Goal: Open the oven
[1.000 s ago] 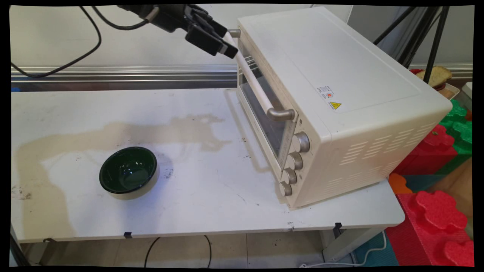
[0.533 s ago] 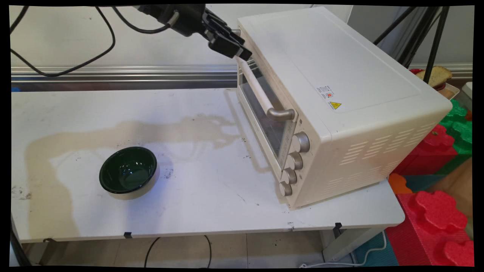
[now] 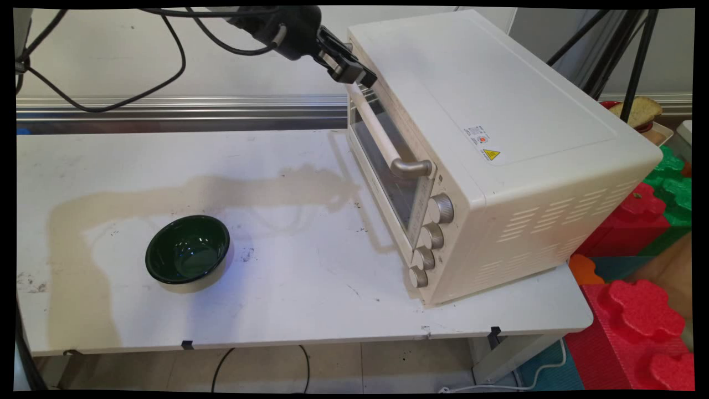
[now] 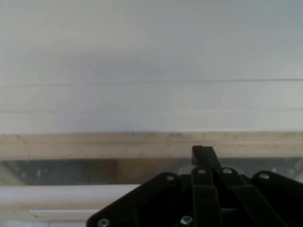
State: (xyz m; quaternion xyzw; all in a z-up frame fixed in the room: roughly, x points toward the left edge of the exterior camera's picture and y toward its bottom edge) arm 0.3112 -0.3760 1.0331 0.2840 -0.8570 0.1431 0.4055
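A cream toaster oven (image 3: 498, 138) stands on the right of the white table (image 3: 310, 310), its glass door (image 3: 388, 172) closed. My gripper (image 3: 359, 76) is shut and empty, and it rests against the door's top edge at the far end of the handle (image 3: 382, 133). In the hand view the oven's top (image 4: 151, 56) fills the upper half. The door's top edge (image 4: 94, 144) and the glass lie just beyond my joined fingertips (image 4: 202, 152). The handle (image 4: 57, 196) shows at the lower left. A dark green bowl (image 3: 187, 254) sits apart on the table's left.
Several knobs (image 3: 432, 238) line the oven's near front corner. Black cables (image 3: 138, 88) hang from the arm at the upper left. Red and green foam blocks (image 3: 642, 310) lie on the floor to the right, with a tripod (image 3: 631, 61) behind the oven.
My gripper has moved right along the wall, from just left of the handle's far end to the door's top edge. The oven and the bowl have stayed put.
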